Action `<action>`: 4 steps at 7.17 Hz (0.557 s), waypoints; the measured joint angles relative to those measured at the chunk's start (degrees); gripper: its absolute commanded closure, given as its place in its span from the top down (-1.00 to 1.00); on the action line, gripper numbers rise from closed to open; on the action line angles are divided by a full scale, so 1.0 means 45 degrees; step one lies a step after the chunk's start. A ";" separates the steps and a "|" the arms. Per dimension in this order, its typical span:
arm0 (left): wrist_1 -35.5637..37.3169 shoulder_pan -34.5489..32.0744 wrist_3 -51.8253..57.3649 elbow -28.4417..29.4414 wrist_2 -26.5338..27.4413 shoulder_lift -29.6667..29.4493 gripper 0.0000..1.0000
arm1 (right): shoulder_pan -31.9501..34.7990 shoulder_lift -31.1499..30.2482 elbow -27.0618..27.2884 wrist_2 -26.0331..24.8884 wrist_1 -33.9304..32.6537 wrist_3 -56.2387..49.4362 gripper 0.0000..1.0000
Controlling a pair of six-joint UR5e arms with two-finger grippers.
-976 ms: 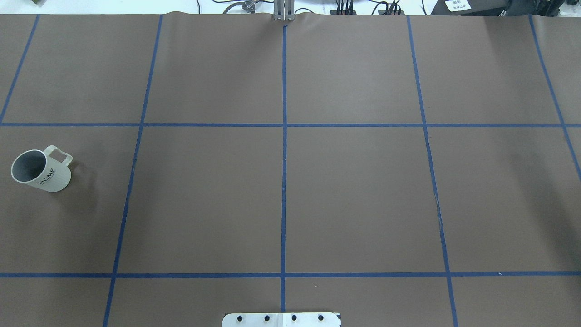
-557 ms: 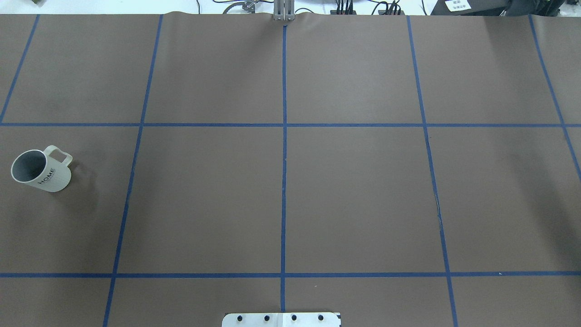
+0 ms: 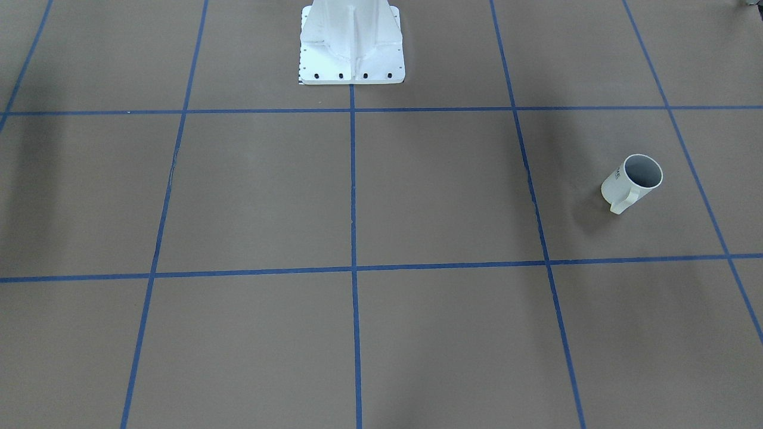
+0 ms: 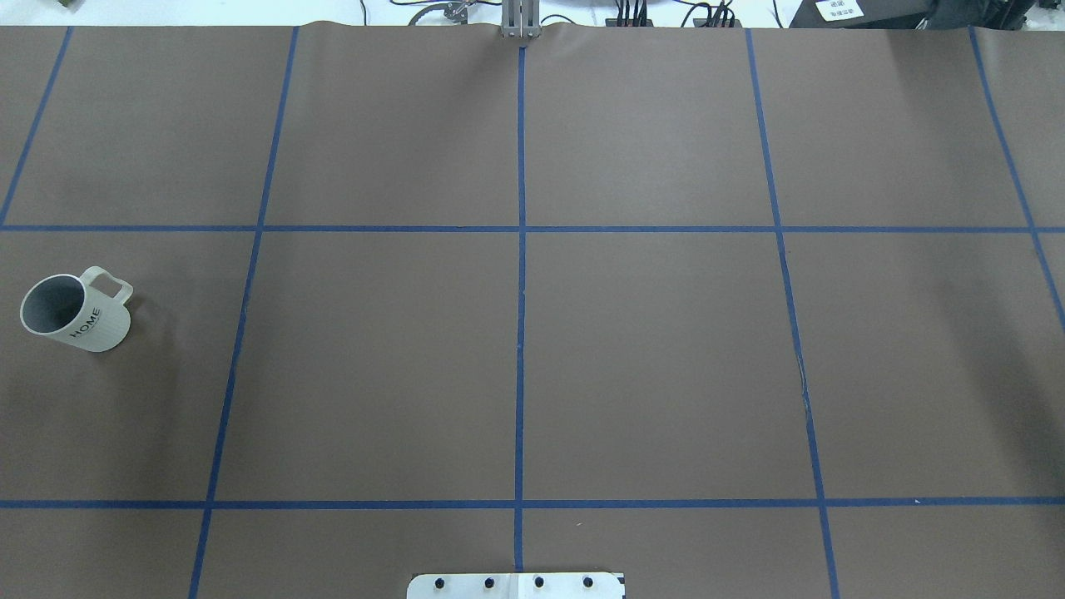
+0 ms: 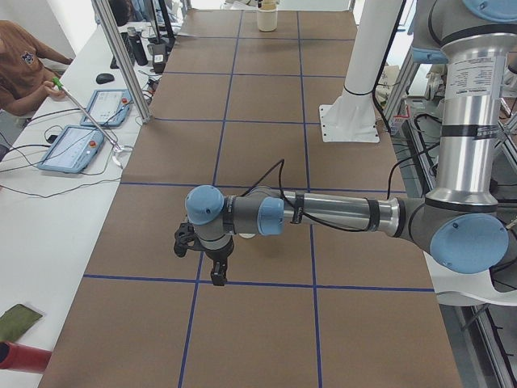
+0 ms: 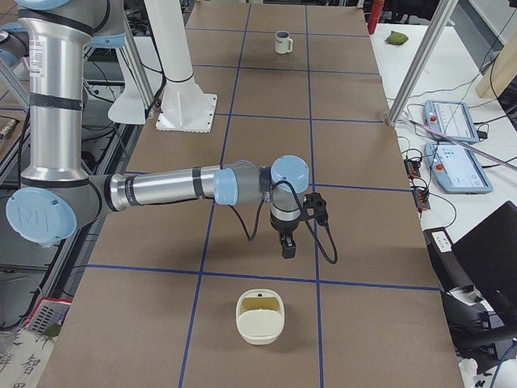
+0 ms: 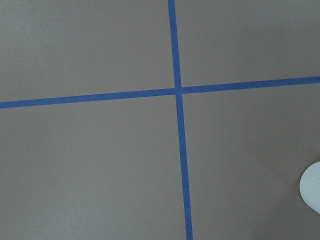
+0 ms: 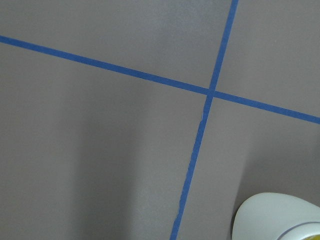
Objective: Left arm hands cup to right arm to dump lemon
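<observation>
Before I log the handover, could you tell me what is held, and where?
Nothing appears held: the small white mug with black lettering stands untouched on the brown table.

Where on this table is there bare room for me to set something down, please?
The four middle squares either side of the centre blue tape line lie bare, between the white base plate and the far edge. The ends are crowded: the cup near the left arm, the white bowl near the right arm.

You're looking at a white cup (image 4: 87, 323) with a grey inside and black HOME lettering. The table (image 4: 666, 358) under it is flat brown, ruled into squares by blue tape (image 4: 520, 374), and the base plate (image 3: 351, 59) is white.
</observation>
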 measured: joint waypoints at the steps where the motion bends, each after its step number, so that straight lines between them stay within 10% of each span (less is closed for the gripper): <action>1: -0.0013 0.0004 -0.0182 0.0268 -0.0159 -0.0078 1.00 | 0.0000 -0.0003 -0.0009 0.0001 0.0002 0.0008 1.00; 4: -0.0105 0.0008 -0.0342 0.0371 -0.0227 -0.0151 1.00 | 0.0001 -0.0004 -0.0012 -0.0029 0.0003 0.0021 1.00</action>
